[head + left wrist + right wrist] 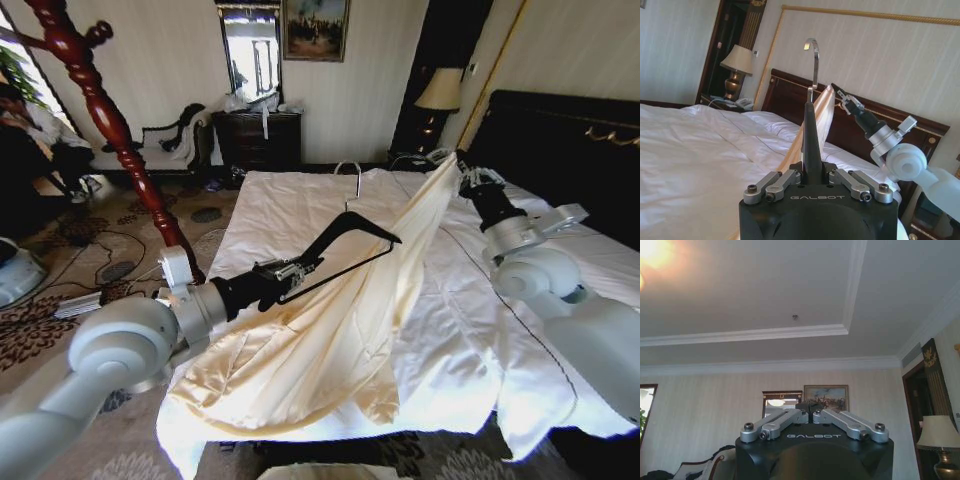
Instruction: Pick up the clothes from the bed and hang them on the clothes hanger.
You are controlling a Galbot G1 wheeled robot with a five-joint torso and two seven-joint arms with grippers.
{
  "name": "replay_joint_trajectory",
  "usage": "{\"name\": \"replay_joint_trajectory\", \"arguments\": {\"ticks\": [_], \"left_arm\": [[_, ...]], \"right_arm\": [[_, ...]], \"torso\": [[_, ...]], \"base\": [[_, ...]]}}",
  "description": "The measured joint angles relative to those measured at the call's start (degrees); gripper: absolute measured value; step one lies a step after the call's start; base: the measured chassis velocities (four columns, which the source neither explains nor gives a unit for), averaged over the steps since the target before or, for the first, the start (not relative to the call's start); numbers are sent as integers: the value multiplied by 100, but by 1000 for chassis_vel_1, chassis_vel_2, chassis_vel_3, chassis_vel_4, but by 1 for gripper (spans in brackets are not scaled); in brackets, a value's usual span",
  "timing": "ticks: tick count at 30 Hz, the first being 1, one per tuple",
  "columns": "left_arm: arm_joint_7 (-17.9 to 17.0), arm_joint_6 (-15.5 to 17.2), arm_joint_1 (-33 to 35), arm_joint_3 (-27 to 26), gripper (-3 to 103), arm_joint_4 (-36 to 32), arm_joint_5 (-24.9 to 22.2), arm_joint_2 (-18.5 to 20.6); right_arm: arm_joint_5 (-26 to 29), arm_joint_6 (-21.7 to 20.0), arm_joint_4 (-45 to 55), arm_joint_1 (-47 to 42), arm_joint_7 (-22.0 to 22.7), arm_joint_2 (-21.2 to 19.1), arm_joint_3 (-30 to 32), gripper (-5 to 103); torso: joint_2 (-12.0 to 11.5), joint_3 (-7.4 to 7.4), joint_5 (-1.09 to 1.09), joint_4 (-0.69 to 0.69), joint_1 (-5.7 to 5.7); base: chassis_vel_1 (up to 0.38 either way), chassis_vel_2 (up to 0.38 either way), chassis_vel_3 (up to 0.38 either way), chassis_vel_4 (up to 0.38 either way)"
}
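Presently, items as seen:
Bed (440,330): white duvet, dark headboard at the robot's right, white pillows near it in the left wrist view.
Clothes (330,330): cream-yellow silky shirt, one corner lifted high at the right gripper, the rest sloping down across the duvet to a wrinkled heap at the bed's near left corner, spilling over the edge.
Clothes hanger (345,245): black, shoulder-shaped, silver hook pointing up; held in the air above the draped shirt, its far arm touching or just over the fabric.
Left gripper (300,270): over the bed's left side, fingers clenched on one end of the hanger's arm; in the left wrist view the fingers (782,180) close on the black bar from both sides.
Right gripper (462,178): raised over the bed toward the headboard, fingers pinched on the shirt's top corner; in its own wrist view the fingers (792,417) meet at the tips, fabric hidden.
Coat stand (110,130): red turned wood, on the floor left of the bed, beyond the left arm.
Bedside lamp (438,92): beside the headboard, with a telephone in the left wrist view.
Far wall: dark dresser (258,138), mirror, framed painting (315,28).
Right wrist view alone: ceiling, cornice.
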Motion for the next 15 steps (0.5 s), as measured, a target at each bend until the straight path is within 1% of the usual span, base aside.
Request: {"name": "replay_joint_trajectory", "arguments": {"ticks": [6,13,15], "left_arm": [[-7,1,36,15,18,-1,-18,-13],[-6,1,214,30,18,2,126,-50],[-6,4,224,5,18,3,107,-47]], "right_arm": [[53,1,85,14,3,-31,12,0],[272,-19,563,-25,46,-120,123,0],[156,-22,581,-27,36,-165,135,0]], "torso": [[0,0,-2,1,0],[0,0,-2,1,0],[1,-1,-4,1,-1]], "base": [[0,0,0,0],[0,0,0,0],[0,0,0,0]]}}
